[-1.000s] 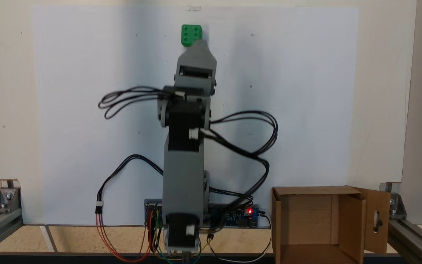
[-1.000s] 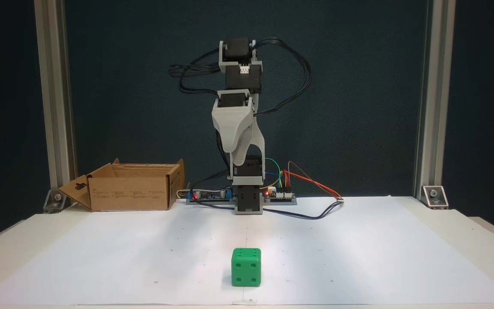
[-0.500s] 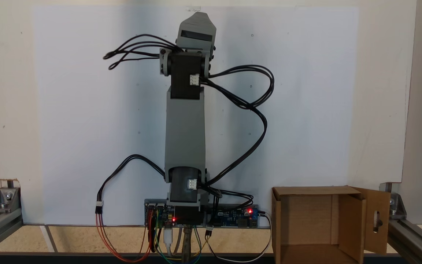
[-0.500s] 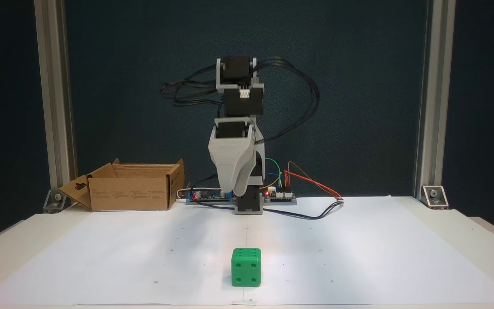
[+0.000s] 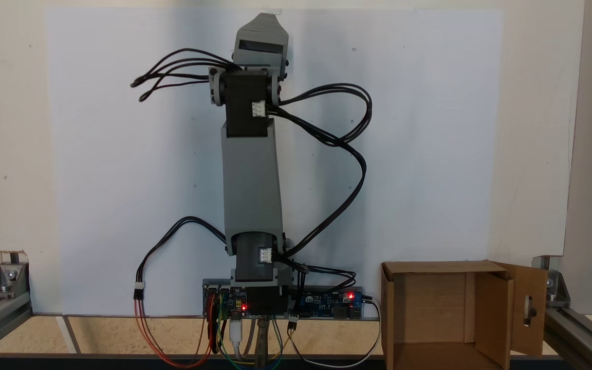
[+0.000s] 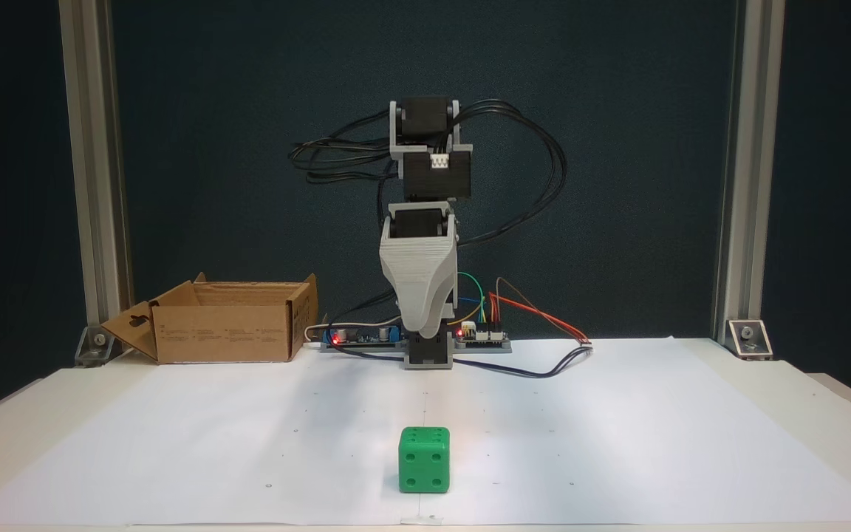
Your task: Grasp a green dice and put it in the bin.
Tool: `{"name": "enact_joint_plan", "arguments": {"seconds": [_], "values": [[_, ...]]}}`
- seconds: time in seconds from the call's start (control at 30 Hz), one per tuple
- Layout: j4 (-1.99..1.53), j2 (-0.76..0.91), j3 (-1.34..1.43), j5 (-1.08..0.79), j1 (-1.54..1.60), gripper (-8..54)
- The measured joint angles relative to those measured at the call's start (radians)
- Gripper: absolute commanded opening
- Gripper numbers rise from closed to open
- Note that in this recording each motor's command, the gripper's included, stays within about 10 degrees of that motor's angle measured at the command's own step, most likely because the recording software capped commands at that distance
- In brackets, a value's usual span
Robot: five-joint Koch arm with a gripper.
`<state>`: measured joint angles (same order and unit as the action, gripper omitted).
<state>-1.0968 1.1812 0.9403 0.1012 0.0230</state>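
Jaws point(image 6: 422, 325) point down above the dice point(image 6: 424, 459), can't tell how wide they are. Dice sits untouched on the surface point(image 6: 174, 436); bin point(image 6: 226, 331) waits off left.

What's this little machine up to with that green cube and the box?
A small grey robot arm is reaching out over a sheet of white paper toward the green dice, which sits alone on the paper, untouched. The gripper hangs in the air above the table, short of the dice; whether it is open or shut cannot be told from here. The bin, an open cardboard box, stands beside the arm's base, and no dice shows inside it.
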Motion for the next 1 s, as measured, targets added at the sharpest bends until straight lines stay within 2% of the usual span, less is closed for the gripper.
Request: {"name": "enact_joint_plan", "arguments": {"seconds": [1.0], "values": [[0.049, -0.184, -0.003, 0.005, 0.0, 43.3]]}}
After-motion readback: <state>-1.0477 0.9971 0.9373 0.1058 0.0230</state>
